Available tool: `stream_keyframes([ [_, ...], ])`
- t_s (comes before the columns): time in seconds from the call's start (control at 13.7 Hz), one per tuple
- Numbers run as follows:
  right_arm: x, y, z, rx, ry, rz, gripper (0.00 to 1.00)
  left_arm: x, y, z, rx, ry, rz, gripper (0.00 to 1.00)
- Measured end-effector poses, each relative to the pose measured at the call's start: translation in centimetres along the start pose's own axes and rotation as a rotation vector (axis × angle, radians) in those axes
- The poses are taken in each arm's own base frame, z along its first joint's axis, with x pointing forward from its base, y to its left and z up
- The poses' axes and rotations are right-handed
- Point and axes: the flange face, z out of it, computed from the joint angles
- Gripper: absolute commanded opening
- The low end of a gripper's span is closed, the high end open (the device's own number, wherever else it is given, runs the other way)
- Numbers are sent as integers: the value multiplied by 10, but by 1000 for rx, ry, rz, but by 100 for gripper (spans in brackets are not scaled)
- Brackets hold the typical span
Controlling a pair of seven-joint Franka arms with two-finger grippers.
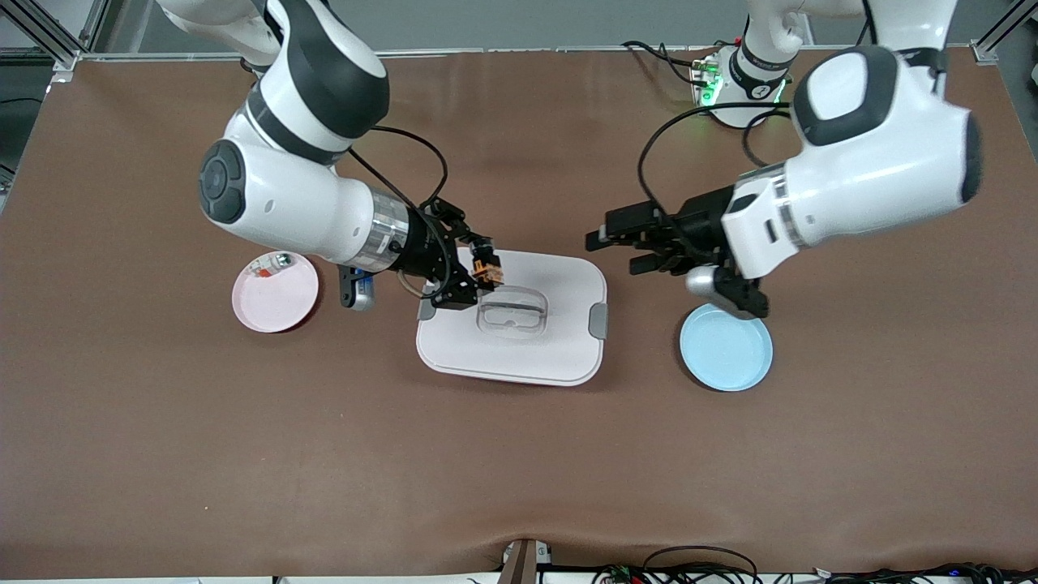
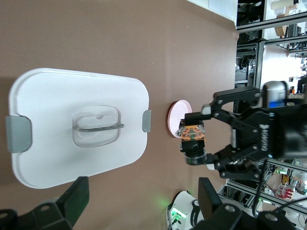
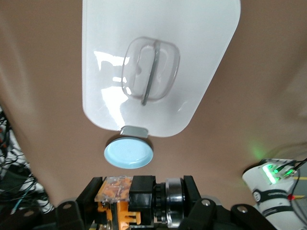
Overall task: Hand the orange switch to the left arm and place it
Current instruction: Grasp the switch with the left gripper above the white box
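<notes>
Brown table (image 1: 519, 454), black-and-orange orange switch (image 1: 486, 268)

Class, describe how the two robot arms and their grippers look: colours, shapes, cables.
Both arms are bulky, rounded white shells with dark grey joint sections and a silver wrist ring. The right gripper and left gripper are black, two-fingered. Black cables loop from each wrist.

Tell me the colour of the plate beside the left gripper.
Light blue plate, clearest in the front view.
</notes>
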Motion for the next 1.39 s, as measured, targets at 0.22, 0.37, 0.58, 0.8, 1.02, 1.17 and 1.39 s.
stream_keyframes([
  [0.22, -23, 0, 1, 74, -46, 34, 0, 3, 0, 16, -8, 6, -16, 100],
  [0.37, -34, 0, 2, 109, -76, 54, 0, 4, 1, 20, -25, 6, -24, 100],
  [0.58, -49, -1, 7, 130, -99, 87, 0, 5, 3, 21, -31, 23, -24, 100],
  [0.8, -56, -8, 13, 165, -120, 93, 0, 5, 8, 22, -36, 35, -17, 100],
  [1.02, -64, -7, 20, 194, -137, 96, 0, 5, 10, 22, -40, 41, -11, 100],
  [1.17, -68, -6, 21, 201, -144, 102, 0, 8, 8, 22, -40, 60, 13, 100],
  [1.39, -73, -4, 25, 199, -149, 109, 0, 14, 0, 27, -35, 72, 65, 100],
])
